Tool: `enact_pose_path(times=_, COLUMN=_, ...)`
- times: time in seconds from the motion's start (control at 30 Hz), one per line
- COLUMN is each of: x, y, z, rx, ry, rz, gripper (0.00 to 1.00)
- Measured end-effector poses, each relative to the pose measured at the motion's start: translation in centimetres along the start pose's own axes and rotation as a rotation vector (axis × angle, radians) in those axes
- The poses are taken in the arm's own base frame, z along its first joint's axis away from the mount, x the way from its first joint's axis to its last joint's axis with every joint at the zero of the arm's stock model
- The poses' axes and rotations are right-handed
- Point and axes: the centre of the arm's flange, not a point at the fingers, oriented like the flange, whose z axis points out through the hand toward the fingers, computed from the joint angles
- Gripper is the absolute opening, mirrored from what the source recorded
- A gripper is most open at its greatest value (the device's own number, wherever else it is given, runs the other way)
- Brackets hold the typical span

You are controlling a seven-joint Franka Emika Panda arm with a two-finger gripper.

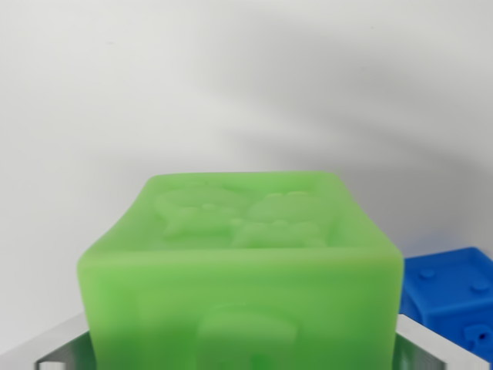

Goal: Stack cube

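A translucent green cube (243, 262) with raised figures on its top face fills the lower middle of the wrist view, very close to the camera. My gripper (245, 351) is shut on it. One metal finger (54, 347) presses its side at the wrist view's left, and the other finger (435, 339) presses the opposite side. A blue cube (454, 297) with raised dots sits beyond, at the wrist view's lower right, partly hidden by the green cube and cut off by the frame edge. The green cube's underside is hidden.
A plain white surface (231, 85) takes up the whole upper part of the view, with a soft grey shadow across its right side.
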Motion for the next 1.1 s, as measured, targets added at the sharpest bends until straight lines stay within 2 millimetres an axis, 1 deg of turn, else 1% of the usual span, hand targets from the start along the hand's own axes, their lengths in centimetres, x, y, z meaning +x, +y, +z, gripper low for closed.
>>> enact_pose_path(times=1.1, x=1.7, y=5.7, z=-3.0, rx=0.003, ry=-0.002, rz=-0.099, gripper=0.0)
